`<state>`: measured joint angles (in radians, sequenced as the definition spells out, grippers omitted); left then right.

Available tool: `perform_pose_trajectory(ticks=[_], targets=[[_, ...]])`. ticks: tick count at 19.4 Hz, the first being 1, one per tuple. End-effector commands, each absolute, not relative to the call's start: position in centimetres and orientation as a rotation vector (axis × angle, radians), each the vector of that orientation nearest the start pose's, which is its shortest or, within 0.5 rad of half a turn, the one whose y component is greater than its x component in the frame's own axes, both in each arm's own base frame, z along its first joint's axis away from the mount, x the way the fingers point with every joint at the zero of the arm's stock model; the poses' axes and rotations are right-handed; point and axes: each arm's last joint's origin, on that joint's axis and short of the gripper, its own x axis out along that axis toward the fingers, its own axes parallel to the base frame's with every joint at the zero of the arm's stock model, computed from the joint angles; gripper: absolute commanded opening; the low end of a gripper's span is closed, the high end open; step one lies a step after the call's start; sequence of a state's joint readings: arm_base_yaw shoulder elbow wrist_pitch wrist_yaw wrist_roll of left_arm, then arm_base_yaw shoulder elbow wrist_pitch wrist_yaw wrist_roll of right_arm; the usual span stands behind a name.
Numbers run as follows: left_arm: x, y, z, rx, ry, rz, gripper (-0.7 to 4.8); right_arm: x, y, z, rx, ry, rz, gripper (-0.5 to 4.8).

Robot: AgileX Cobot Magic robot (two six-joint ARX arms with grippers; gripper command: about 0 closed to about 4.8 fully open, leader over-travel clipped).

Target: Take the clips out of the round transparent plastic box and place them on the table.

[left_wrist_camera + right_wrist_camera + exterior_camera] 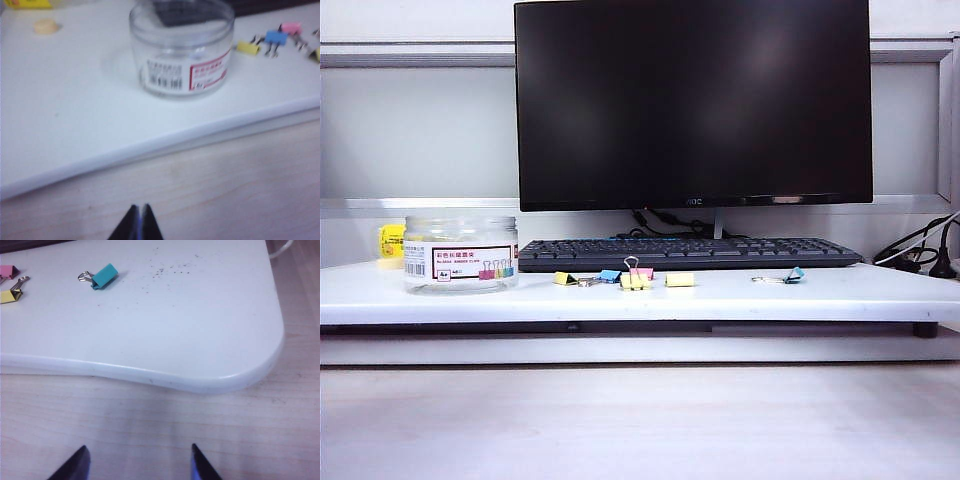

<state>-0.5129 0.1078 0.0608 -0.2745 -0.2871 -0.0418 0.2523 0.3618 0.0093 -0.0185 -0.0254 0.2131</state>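
Note:
The round transparent plastic box (460,253) stands open at the left of the white table (840,295); I see no clip inside it (182,50). Three yellow clips (565,278) (635,281) (680,280) lie on the table in front of the keyboard. One yellow clip (248,48) lies beside the box, another (10,295) shows in the right wrist view. My left gripper (140,207) is shut and empty over the wood-grain surface, short of the table edge facing the box. My right gripper (137,450) is open and empty near the table's rounded right corner. Neither arm shows in the exterior view.
Blue (610,276) and pink clips lie among the yellow ones, a teal one apart to their right. A keyboard (690,253) and monitor (692,100) stand behind. A small yellow box (391,243) sits behind the jar, with a small beige disc (46,26) nearby. Cables (920,255) lie at the right.

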Motion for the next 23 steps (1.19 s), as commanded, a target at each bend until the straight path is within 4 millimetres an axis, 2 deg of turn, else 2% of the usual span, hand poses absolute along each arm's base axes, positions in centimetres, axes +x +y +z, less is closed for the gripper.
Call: perform_pose_trajectory(ticks=[1,7,14,19,23], targets=[[8.9,-3.4,15.1,0.068,0.298,-0.175,0.21,11.1,2.9,13.5,0.172,0.380,0.236,2.60],[9.4,-1.8,15.2,0.039,0.294,0.003,0.22,10.9,2.9,13.9,0.177,0.342,0.240,2.60],[9.4,-1.2,15.2,0.029,0.291,0.059,0.21,10.2,2.6,15.5,0.199,0.168,0.250,2.60],[9.1,-0.1,15.8,-0.001,0.215,0.172,0.21,10.0,1.6,16.1,0.212,0.083,0.164,2.60],[9.1,0.1,15.8,-0.005,0.208,0.195,0.22,9.9,1.1,16.3,0.214,0.048,0.122,2.60]])
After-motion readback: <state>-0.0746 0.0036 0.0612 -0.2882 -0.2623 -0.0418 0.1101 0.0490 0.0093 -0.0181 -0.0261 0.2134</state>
